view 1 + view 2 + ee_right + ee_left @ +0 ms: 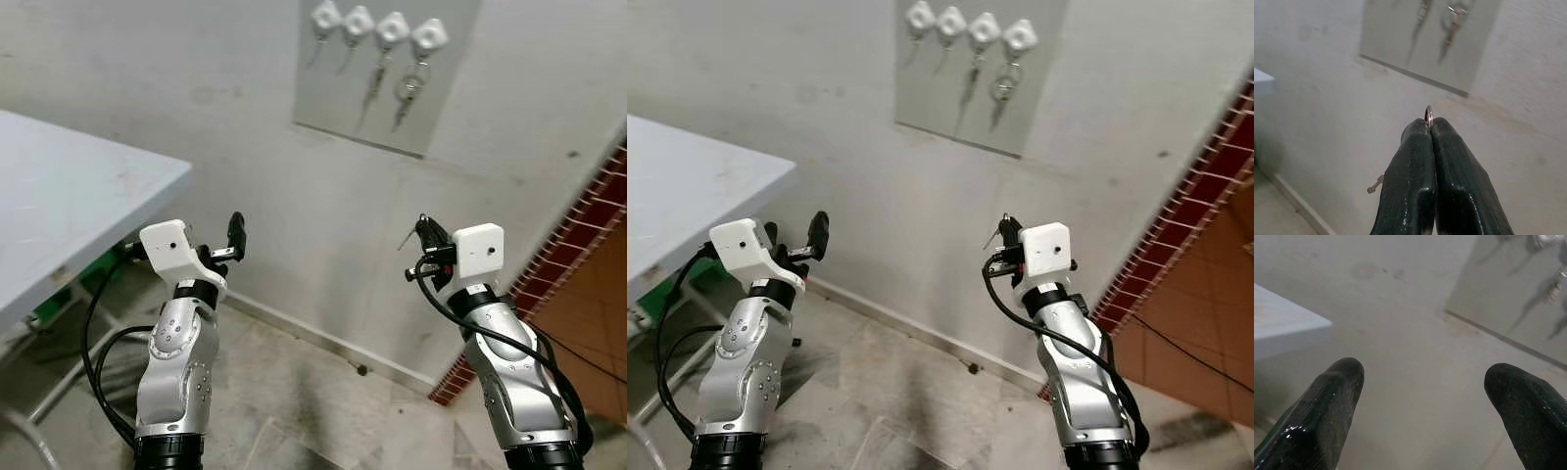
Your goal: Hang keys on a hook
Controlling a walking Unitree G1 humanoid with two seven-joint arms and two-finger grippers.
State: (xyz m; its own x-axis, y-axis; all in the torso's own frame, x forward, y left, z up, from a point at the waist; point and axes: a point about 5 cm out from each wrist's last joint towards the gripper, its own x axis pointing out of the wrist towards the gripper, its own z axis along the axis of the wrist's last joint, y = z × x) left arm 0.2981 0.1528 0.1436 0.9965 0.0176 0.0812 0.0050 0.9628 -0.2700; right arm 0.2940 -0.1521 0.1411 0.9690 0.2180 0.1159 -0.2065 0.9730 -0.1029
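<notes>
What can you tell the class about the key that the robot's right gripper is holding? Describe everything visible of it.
The key is small, thin and metallic, hanging on a round metal key ring. The right gripper is shut on the ring, whose top pokes out between the black fingertips; the key's tip juts out beside the fingers, slightly tilted. It touches nothing else, held in the air before the pale wall, below the grey hook board.
</notes>
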